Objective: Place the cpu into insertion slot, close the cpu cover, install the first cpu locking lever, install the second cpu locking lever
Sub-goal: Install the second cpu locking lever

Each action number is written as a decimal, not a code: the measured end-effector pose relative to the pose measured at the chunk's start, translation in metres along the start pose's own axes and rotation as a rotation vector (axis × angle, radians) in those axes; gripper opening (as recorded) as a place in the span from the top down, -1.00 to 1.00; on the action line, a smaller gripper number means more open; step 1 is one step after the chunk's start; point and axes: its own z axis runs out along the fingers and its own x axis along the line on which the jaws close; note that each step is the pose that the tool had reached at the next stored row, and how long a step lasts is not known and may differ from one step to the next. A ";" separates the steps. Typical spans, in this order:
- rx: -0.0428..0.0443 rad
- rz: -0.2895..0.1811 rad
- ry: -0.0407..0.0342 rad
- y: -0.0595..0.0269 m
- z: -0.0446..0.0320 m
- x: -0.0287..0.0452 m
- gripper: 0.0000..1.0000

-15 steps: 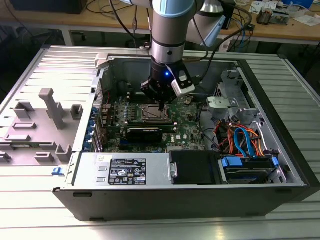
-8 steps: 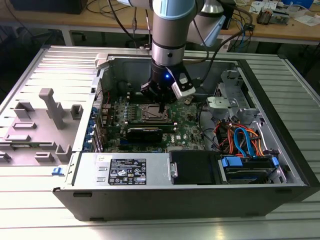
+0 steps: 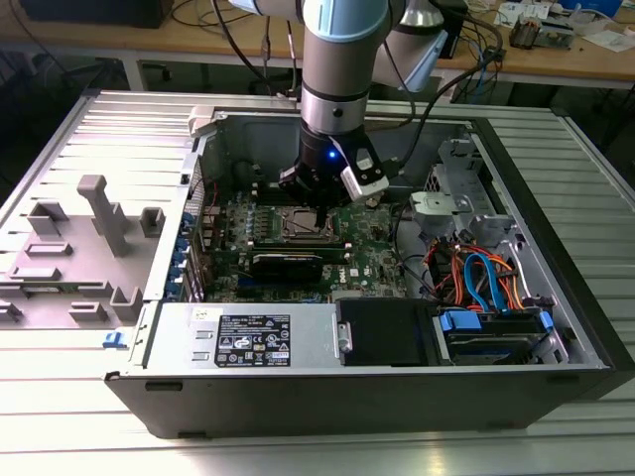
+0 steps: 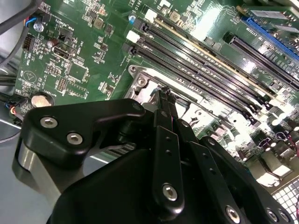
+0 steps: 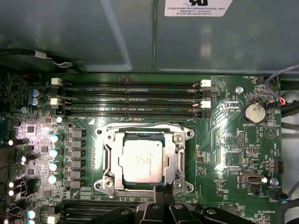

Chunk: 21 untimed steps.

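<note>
In the first wrist view the pale silvery cpu point(image 5: 142, 160) lies flat in the insertion slot point(image 5: 100, 133) on the green motherboard point(image 5: 229, 140). The silver cpu cover point(image 5: 109, 156) lies down around it, and the chip shows through its window. My gripper point(image 5: 164, 192) sits at the socket's edge with its black fingers pressed together. In the second wrist view the gripper point(image 4: 164, 95) tapers to a point touching the slot's metal rim point(image 4: 140, 84). In the exterior view the gripper point(image 3: 316, 190) hangs just above the insertion slot point(image 3: 298, 224) inside the open computer case.
Long black memory slots point(image 5: 131, 100) run beside the socket, and a coin battery point(image 5: 254, 112) lies close by. In the exterior view, a long black card point(image 3: 288, 263), a power supply point(image 3: 248, 337) and coloured cables point(image 3: 476, 273) crowd the case. A grey fixture tray point(image 3: 69, 258) lies outside.
</note>
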 end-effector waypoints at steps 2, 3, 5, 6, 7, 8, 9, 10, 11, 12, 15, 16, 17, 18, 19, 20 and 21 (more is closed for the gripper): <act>0.0001 0.000 0.0000 -0.0001 0.0000 0.0000 0.79; 0.0000 0.000 0.0000 -0.0001 0.0000 0.0000 0.79; 0.0000 0.000 0.0000 -0.0001 0.0000 0.0000 0.79; 0.0001 0.000 0.0001 -0.0002 0.0000 0.0000 0.79; 0.0001 0.000 0.0001 -0.0002 -0.0002 0.0000 0.79; 0.0003 0.000 0.0001 -0.0003 -0.0005 0.0000 0.79; 0.0000 0.000 0.0000 -0.0002 -0.0009 0.0000 0.79; -0.0001 0.000 -0.0001 -0.0002 -0.0010 0.0000 0.79; 0.0000 0.000 -0.0001 -0.0002 -0.0011 0.0000 0.79; 0.0002 -0.001 0.0001 -0.0004 -0.0012 0.0001 0.79; 0.0000 -0.012 0.0001 -0.0060 -0.0012 0.0011 0.79; -0.0001 -0.012 0.0001 -0.0075 -0.0012 0.0012 0.79; 0.0000 -0.012 0.0002 -0.0077 -0.0012 0.0013 0.79; -0.0001 -0.012 0.0001 -0.0077 -0.0012 0.0013 0.79; -0.0001 -0.012 0.0001 -0.0077 -0.0012 0.0013 0.79; 0.0000 -0.012 0.0002 -0.0088 -0.0012 0.0013 0.79; 0.0000 -0.012 0.0002 -0.0097 -0.0012 0.0013 0.79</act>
